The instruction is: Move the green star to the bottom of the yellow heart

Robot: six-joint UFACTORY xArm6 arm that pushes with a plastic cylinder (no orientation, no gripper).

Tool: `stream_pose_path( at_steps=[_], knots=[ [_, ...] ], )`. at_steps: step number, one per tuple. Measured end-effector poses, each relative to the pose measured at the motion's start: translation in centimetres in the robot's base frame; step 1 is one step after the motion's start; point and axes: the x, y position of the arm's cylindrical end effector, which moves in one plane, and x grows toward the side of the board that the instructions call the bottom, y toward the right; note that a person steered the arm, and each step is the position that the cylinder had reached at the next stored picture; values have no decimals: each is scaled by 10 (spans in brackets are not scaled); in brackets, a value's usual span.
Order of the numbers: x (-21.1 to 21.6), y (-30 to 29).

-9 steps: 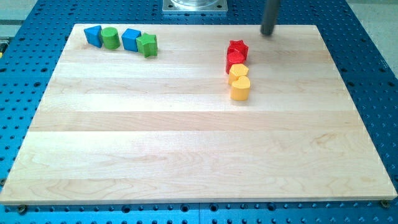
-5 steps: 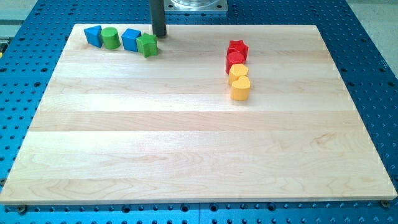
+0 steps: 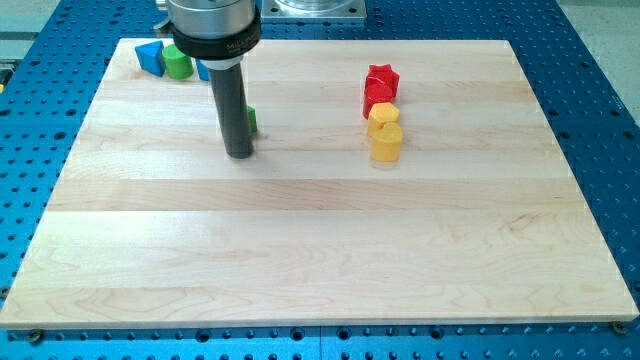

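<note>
My tip (image 3: 238, 154) is resting on the wooden desk (image 3: 320, 250), left of the middle and in the upper half of the view, at the end of a dark rod hanging from a grey round mount near the view's top. The arm is carrying no claw, only this rod, so there is nothing that could be wide, narrow or holding anything. The green star (image 3: 252, 121) is sitting right behind the rod, on its right side as seen here; only a thin green sliver is showing past the rod's edge, so its shape cannot be made out and I cannot tell whether the rod is touching it. The yellow heart (image 3: 386, 143) is standing well apart from it toward the view's right, at about the same height in the view, as the lowest piece in a short column. Just above the heart and touching it, a second yellow block (image 3: 382, 114) is sitting, then a red round block (image 3: 377, 95), then a red star (image 3: 381, 76) at the top of the column. In the top left corner of the desk, a blue block (image 3: 149, 57) is lying beside a green cylinder (image 3: 178, 64), and another blue block (image 3: 203, 71) is peeking out just to the right, mostly hidden by the mount. The desk is lying on a blue perforated base (image 3: 600, 120).
</note>
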Motion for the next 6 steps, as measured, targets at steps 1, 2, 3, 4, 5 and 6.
stream_pose_path(
  at_steps=[1,2,3,4,5,6],
  knots=[
    [-31,-39],
    [-43,12],
    [-55,73],
    [-90,78],
    [-90,112],
    [-57,125]
  ],
)
